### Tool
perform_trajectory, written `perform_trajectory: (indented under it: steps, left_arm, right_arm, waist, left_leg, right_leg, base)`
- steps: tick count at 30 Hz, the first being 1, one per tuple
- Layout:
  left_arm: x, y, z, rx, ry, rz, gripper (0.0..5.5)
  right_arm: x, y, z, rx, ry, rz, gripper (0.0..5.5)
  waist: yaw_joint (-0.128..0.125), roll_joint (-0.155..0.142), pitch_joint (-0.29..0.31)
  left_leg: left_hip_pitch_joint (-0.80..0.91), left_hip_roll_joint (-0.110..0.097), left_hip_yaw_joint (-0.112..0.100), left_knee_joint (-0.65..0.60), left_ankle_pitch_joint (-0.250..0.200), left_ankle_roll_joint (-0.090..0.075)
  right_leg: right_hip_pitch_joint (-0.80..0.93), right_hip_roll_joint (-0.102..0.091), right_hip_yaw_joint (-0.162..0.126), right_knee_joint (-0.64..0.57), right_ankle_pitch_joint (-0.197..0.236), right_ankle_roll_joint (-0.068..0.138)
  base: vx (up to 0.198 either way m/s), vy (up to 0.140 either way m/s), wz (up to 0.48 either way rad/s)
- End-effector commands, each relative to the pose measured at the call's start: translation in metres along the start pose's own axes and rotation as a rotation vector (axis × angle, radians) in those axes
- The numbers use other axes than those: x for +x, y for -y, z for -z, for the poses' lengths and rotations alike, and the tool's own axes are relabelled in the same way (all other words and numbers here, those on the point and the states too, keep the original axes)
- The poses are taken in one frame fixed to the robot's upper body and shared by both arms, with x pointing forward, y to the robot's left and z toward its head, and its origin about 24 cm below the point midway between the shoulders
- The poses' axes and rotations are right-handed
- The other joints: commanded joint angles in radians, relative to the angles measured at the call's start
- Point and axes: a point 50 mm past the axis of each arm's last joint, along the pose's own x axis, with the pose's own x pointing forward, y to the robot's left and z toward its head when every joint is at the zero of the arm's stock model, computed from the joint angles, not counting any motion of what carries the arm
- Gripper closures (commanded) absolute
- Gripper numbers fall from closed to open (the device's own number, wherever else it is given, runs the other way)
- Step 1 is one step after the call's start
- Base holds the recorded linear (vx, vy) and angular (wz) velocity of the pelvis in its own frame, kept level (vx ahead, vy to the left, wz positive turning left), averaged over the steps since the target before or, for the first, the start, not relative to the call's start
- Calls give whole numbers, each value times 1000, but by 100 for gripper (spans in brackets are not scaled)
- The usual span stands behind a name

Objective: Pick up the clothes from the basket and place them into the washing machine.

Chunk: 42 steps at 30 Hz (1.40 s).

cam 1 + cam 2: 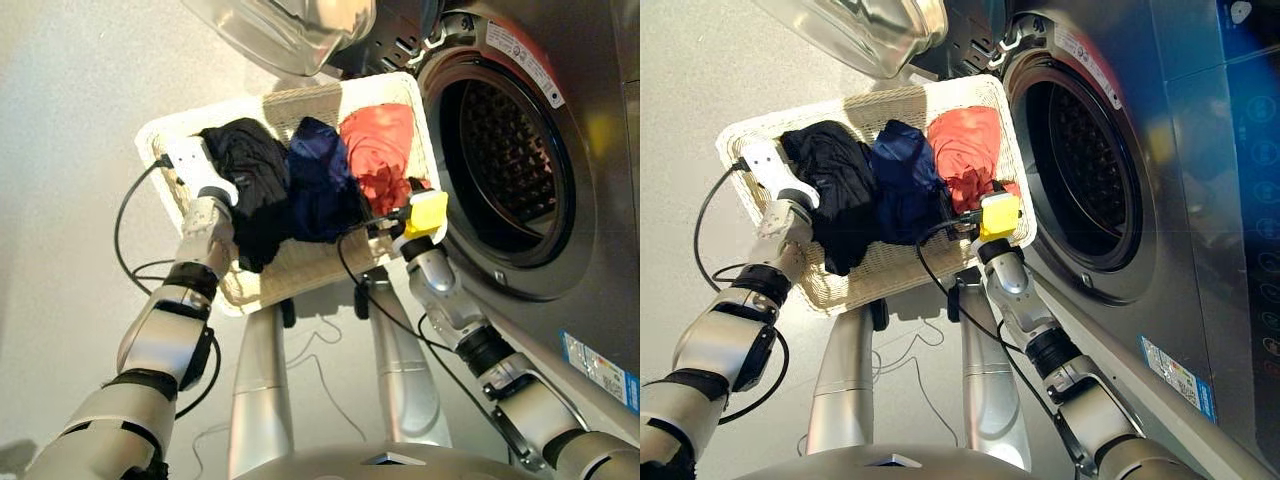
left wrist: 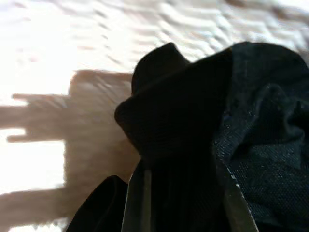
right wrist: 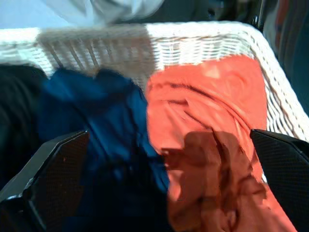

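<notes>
We see the basket (image 1: 402, 88) in front of the washing machine (image 1: 590, 190), whose drum mouth (image 1: 505, 160) stands open on the right with its glass door (image 1: 285, 30) swung out over the far edge of the basket. All three clothes lie in the basket in a row: the black garment (image 1: 250, 180) on the left, the navy garment (image 1: 318, 180) in the middle, the coral garment (image 1: 380, 150) on the right, nearest the drum. Our left hand (image 1: 200, 165) sits at the left end of the basket against the black garment; cloth covers much of its wrist view, so we cannot tell how its fingers stand. Our right hand (image 3: 164, 183) hovers at the near right of the basket with fingers (image 3: 53, 169) spread wide, empty, over the seam where navy meets coral
</notes>
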Motion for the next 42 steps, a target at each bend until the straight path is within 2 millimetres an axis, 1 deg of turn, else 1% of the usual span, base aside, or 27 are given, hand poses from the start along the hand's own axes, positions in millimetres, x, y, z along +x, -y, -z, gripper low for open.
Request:
perform_trajectory:
  steps: [1,4,5,8,12,15,17,19,20,21,22,23,27,29,30,31,33,35,37,39,42]
  left_arm:
    - [-8,13,28,71,-90,58,550]
    - [-11,13,31,85,-94,61,550]
    - [-12,13,33,67,-92,61,550]
    - [-19,17,41,-2,-87,79,550]
    - [-31,29,53,-82,-85,130,550]
    - [-38,35,60,-102,-93,161,550]
    - [-43,42,60,-123,-73,205,550]
    - [-49,48,60,-154,-62,235,550]
    - [-50,52,59,-171,-50,240,550]
    - [-53,57,61,-191,-50,261,550]
    - [-55,61,60,-209,-43,277,550]
    - [-57,66,61,-225,-42,293,550]
    - [-70,81,63,-313,-44,371,550]
    - [-76,87,67,-346,-57,401,550]
    - [-76,88,66,-351,-58,409,550]
    - [-79,89,65,-330,-48,422,550]
    - [-85,88,70,-386,-72,412,550]
    - [-89,86,75,-363,-90,424,550]
    - [-93,83,79,-367,-104,418,550]
    - [-96,78,81,-358,-108,413,550]
    - [-101,70,89,-336,-140,389,550]
  right_arm:
    - [9,-9,-30,52,145,-59,0]
    - [8,-9,-27,47,131,-71,0]
    - [7,-9,-26,43,126,-73,0]
    - [5,-5,-21,25,100,-67,0]
    - [1,-2,-13,-101,52,-93,0]
    - [-4,2,-2,-198,0,-118,0]
    - [-8,5,1,-277,-18,-145,0]
    - [-11,5,3,-353,-26,-179,0]
    - [-13,5,4,-376,-33,-184,0]
    - [-14,5,5,-407,-37,-201,0]
    - [-15,5,6,-443,-36,-212,0]
    - [-15,3,4,-485,-25,-239,0]
    - [-19,-4,9,-577,-26,-319,0]
    - [-21,-9,15,-619,-43,-365,0]
    - [-22,-10,20,-638,-63,-374,0]
    - [-24,-12,23,-638,-68,-381,0]
    - [-28,-16,29,-651,-94,-418,0]
    - [-33,-18,37,-673,-122,-461,0]
    - [-39,-19,44,-682,-158,-487,0]
    - [-47,-20,47,-696,-173,-523,0]
    - [-57,-22,52,-714,-195,-578,0]
  waist:
    - [-10,40,53]
    - [-2,43,54]
    - [1,46,51]
    - [11,54,54]
    - [27,64,48]
    - [40,68,37]
    - [50,72,29]
    - [57,74,28]
    - [63,77,29]
    - [67,78,27]
    - [67,76,28]
    - [75,79,23]
    - [91,86,10]
    - [99,87,-1]
    - [103,88,-10]
    - [106,90,-17]
    - [116,90,-33]
    - [120,90,-56]
    - [124,93,-74]
    - [126,95,-91]
    - [125,93,-117]
  left_leg:
    - [55,-8,-50,-89,28,-29]
    - [102,-8,-47,-112,33,-28]
    - [119,-10,-47,-121,35,-28]
    - [185,-13,-45,-155,49,-34]
    - [287,-29,-49,-215,74,-39]
    - [372,-38,-54,-266,92,-42]
    - [435,-46,-57,-301,105,-46]
    - [489,-49,-59,-328,112,-46]
    - [518,-55,-61,-342,117,-47]
    - [547,-57,-66,-363,124,-47]
    - [559,-67,-61,-384,161,-42]
    - [590,-72,-63,-406,169,-44]
    - [715,-79,-70,-502,200,-52]
    - [772,-80,-72,-544,213,-55]
    - [797,-79,-68,-569,227,-58]
    - [823,-79,-71,-590,233,-60]
    - [877,-75,-73,-628,241,-63]
    - [920,-75,-73,-657,250,-66]
    - [969,-75,-68,-686,257,-71]
    - [1009,-77,-65,-709,261,-74]
    - [1058,-73,-60,-719,257,-77]
  right_leg:
    - [66,12,-40,-9,-25,34]
    - [108,10,-38,-20,-24,32]
    - [123,11,-39,-24,-25,31]
    - [184,3,-41,-43,-22,29]
    - [288,-6,-49,-93,-15,29]
    - [375,-11,-56,-134,-12,30]
    - [440,-14,-57,-165,-11,30]
    - [495,-19,-63,-187,-9,31]
    - [525,-20,-66,-202,-7,31]
    - [555,-20,-69,-216,-7,31]
    - [567,-28,-76,-230,16,26]
    - [599,-28,-81,-245,15,28]
    - [717,-27,-94,-308,19,35]
    - [769,-24,-99,-340,23,37]
    - [792,-23,-102,-354,28,39]
    - [815,-22,-101,-369,29,40]
    - [868,-15,-103,-396,29,42]
    - [908,-15,-103,-427,31,46]
    - [950,-11,-104,-452,34,48]
    - [989,-4,-102,-474,34,48]
    - [1039,2,-103,-491,29,49]
  base:
    - [0,0,0]
    - [0,0,0]
    - [0,0,0]
    - [0,0,0]
    - [7,-26,40]
    - [38,-60,99]
    - [50,-60,125]
    - [22,-26,89]
    - [40,-51,79]
    - [-57,-35,32]
    - [-35,-52,43]
    - [0,0,0]
    - [72,-34,148]
    - [83,-31,118]
    - [87,-15,35]
    - [74,-18,-36]
    - [96,-41,-10]
    - [110,-31,10]
    - [100,-19,33]
    - [83,-13,6]
    - [83,-23,23]
